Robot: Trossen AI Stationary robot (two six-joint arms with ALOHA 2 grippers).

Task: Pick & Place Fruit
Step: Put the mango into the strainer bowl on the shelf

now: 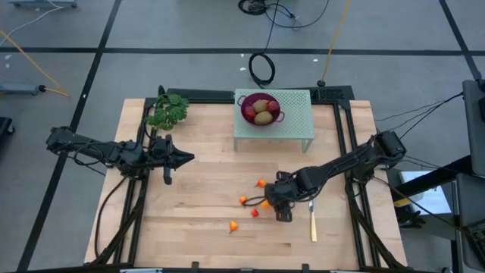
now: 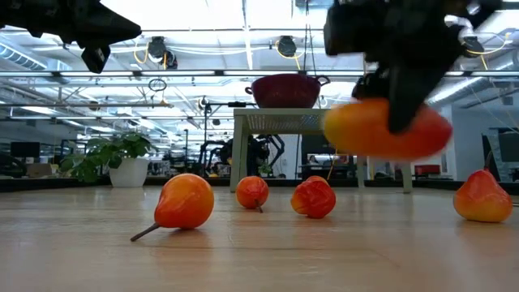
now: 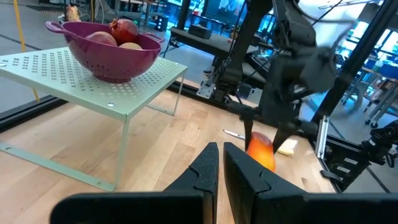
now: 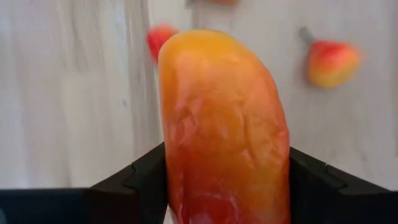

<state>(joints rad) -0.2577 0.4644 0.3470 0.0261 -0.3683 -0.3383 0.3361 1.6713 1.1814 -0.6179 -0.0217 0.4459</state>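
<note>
The table carries a perforated stand at its far edge, and on it a purple bowl already holds several fruits, which suggests it is the drop point. The right gripper has its fingers closed on both sides of the long orange-red fruit and holds it clear of the wood near the knife, presumably for carrying to the bowl. The left gripper waits beside the leafy bunch with fingers narrow and empty, while small orange-red fruits lie loose on the table.
</note>
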